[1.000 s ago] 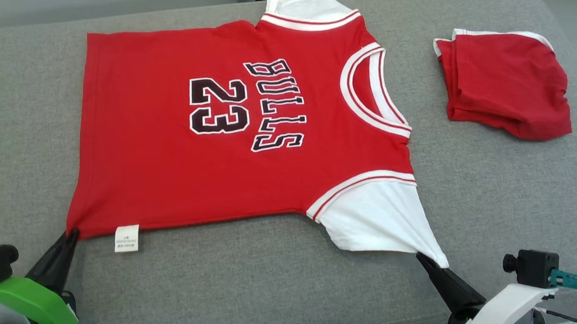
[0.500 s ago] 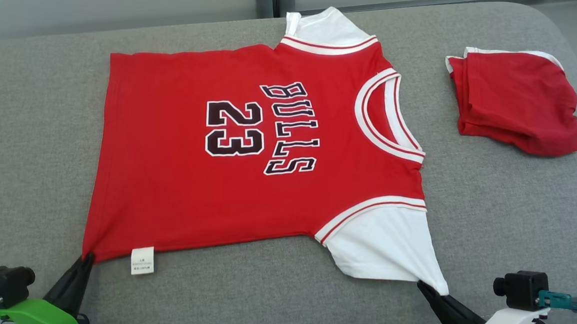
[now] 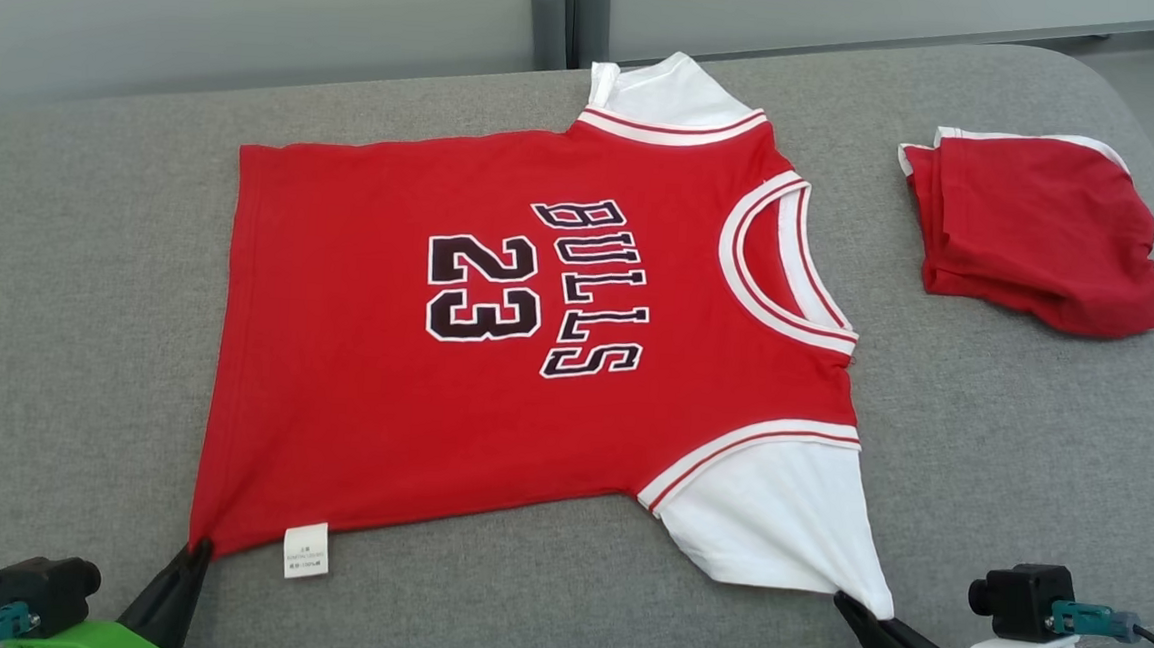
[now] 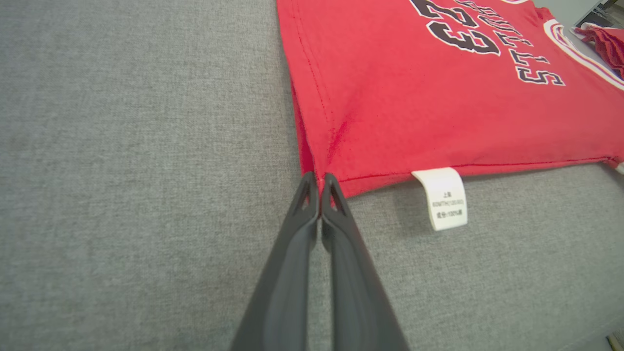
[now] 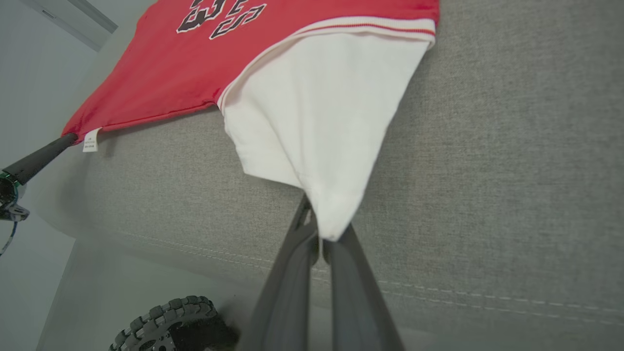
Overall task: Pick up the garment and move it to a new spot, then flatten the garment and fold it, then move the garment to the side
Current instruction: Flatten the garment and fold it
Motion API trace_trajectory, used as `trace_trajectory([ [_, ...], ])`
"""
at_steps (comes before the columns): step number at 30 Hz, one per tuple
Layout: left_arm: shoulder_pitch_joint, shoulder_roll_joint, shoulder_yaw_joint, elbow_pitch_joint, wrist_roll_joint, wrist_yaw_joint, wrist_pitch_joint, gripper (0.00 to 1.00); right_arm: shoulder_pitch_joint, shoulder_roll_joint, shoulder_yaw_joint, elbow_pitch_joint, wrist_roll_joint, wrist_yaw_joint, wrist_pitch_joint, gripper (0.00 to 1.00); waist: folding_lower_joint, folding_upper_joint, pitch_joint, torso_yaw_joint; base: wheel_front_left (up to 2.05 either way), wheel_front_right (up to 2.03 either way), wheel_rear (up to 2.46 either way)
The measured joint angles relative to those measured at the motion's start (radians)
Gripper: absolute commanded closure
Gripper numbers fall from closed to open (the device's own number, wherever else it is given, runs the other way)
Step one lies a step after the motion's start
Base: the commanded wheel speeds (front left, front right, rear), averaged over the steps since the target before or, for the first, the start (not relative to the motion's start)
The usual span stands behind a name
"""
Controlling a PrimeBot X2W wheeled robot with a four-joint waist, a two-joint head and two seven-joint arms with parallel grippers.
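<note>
Panned up, kept left gripper pinching the hem corner and right gripper the sleeve tip of red-and-white jersey flat on grey fabric couch, needed even outward tension.

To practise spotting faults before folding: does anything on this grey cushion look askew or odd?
The jersey is not square: its near white sleeve is stretched to a point by the right tool, the hem corner is pinched by the left tool, and a label sticks out.
</note>
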Motion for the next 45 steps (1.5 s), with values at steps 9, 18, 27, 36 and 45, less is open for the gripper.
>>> trace_trajectory([
  [9,-0.014,-0.020,-0.002,0.049,0.000,-0.002,0.000,0.84,-0.013,-0.006,0.026,0.024,-0.060,0.000,0.000,0.77,0.0000,0.0000,-0.001,-0.011,0.00,0.00,0.00],
  [18,-0.022,-0.034,-0.005,0.093,-0.010,-0.002,0.000,0.00,-0.044,-0.010,0.034,0.057,-0.091,0.000,-0.005,0.00,0.0000,0.0000,0.004,-0.027,0.00,0.00,0.00],
  [27,-0.028,-0.041,0.009,0.126,-0.033,-0.003,-0.002,0.00,-0.044,-0.018,0.044,0.095,-0.123,-0.006,-0.015,0.00,0.0000,0.0000,0.002,-0.033,0.00,0.00,0.00],
  [36,-0.011,-0.036,0.071,0.161,-0.062,0.008,-0.001,0.00,-0.042,-0.030,0.001,0.096,-0.163,-0.059,-0.086,0.00,0.0000,0.0000,-0.025,-0.033,0.00,0.00,0.00],
  [45,0.003,-0.027,0.205,0.064,-0.054,0.042,-0.001,0.00,-0.041,-0.053,-0.074,0.045,-0.221,-0.107,-0.188,0.00,0.0000,0.0000,-0.036,-0.029,0.00,0.00,0.00],
])
